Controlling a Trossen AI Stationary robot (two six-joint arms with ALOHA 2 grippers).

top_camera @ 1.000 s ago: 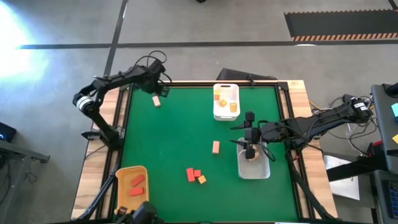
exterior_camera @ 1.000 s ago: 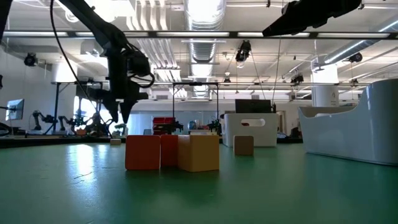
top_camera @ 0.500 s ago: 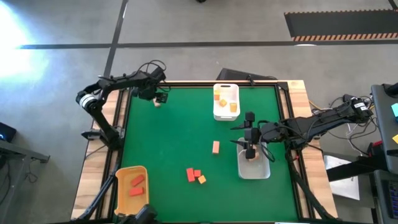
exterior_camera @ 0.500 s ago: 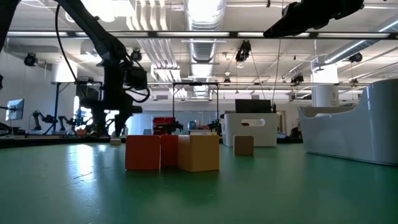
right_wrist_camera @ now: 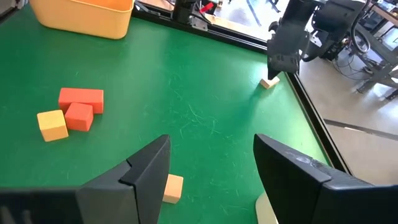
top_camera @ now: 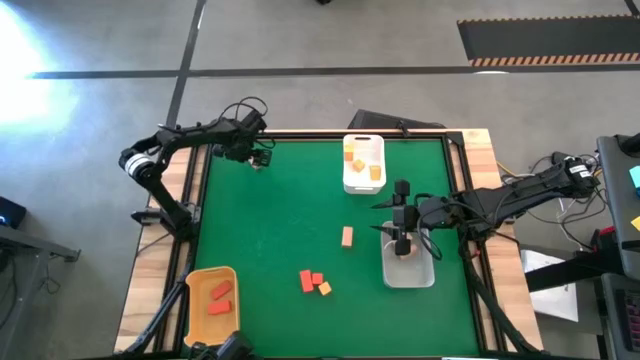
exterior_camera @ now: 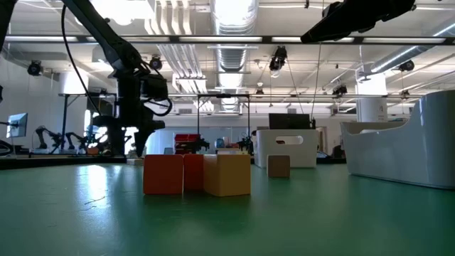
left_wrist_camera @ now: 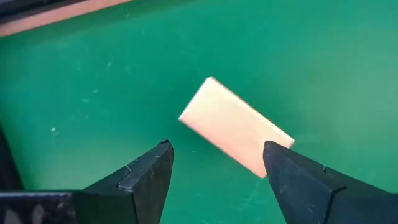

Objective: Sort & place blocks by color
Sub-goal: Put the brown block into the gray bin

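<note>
My left gripper (top_camera: 255, 158) (left_wrist_camera: 216, 148) is open at the table's far left corner. It points down over a pale tan block (left_wrist_camera: 236, 134) that lies flat on the green mat, a finger on each side and no touch showing. My right gripper (top_camera: 402, 246) (right_wrist_camera: 211, 155) hangs open over the clear tray (top_camera: 420, 272), which holds a tan block (top_camera: 406, 254). Another tan block (top_camera: 347, 236) lies mid-table. Two red blocks (top_camera: 310, 281) and an orange-yellow one (top_camera: 325, 289) sit together near the near edge.
A white tray (top_camera: 352, 181) with orange-yellow blocks stands at the far side. A yellow tray (top_camera: 200, 275) with red blocks sits at the near left corner. The mat between the left corner and the block cluster is bare. Wooden table rails and cables border the mat.
My left gripper has moved a little and come down over the tan block, turning about as it lowered, so from above the block is now hidden under it. The right arm has kept still.
</note>
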